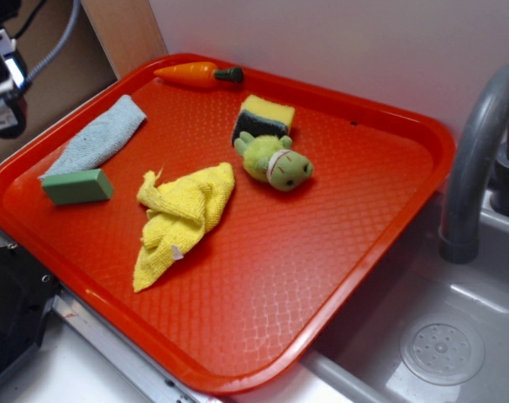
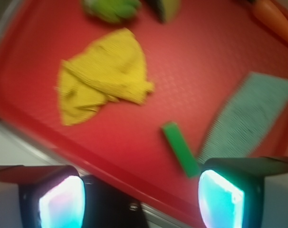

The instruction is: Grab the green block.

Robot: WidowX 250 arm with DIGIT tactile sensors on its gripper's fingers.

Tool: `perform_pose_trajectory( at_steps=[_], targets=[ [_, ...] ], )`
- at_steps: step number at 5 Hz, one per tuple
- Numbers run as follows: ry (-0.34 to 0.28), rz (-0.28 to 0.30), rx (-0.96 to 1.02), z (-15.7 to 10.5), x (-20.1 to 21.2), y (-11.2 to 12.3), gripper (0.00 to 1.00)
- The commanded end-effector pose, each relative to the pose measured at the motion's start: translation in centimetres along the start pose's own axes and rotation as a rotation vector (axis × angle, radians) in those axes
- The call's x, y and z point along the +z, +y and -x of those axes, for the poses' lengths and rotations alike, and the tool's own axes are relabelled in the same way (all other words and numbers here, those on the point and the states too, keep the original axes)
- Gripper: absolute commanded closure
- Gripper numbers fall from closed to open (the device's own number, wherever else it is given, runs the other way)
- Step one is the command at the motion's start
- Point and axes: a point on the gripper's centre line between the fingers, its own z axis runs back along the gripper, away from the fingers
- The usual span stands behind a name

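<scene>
The green block (image 1: 78,186) is a small muted-green brick lying flat near the left rim of the red tray (image 1: 322,252), just below a blue-grey cloth (image 1: 99,136). In the wrist view the green block (image 2: 180,148) lies ahead and to the right, close to the right finger (image 2: 220,199). My gripper (image 2: 141,199) hangs open above the tray's rim, apart from the block, with nothing between its fingers. Only part of the arm (image 1: 2,84) shows at the top left of the exterior view.
On the tray lie a crumpled yellow cloth (image 1: 183,214), a fuzzy green plush toy (image 1: 275,162), a yellow-and-dark sponge (image 1: 263,119) and an orange carrot (image 1: 196,73). A grey faucet (image 1: 473,168) and sink (image 1: 439,336) stand to the right.
</scene>
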Motion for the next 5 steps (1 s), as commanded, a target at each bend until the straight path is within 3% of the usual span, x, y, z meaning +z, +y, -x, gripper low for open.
perform_pose_trajectory(
  at_steps=[1,2,5],
  targets=[
    [0.059,-0.113,-0.032,-0.8,-3.2,2.7,0.0],
    [0.083,-0.112,-0.067,-1.2,-4.8,3.1,0.0],
    [0.239,-0.115,-0.137,-0.5,-10.5,2.6,0.0]
  ],
)
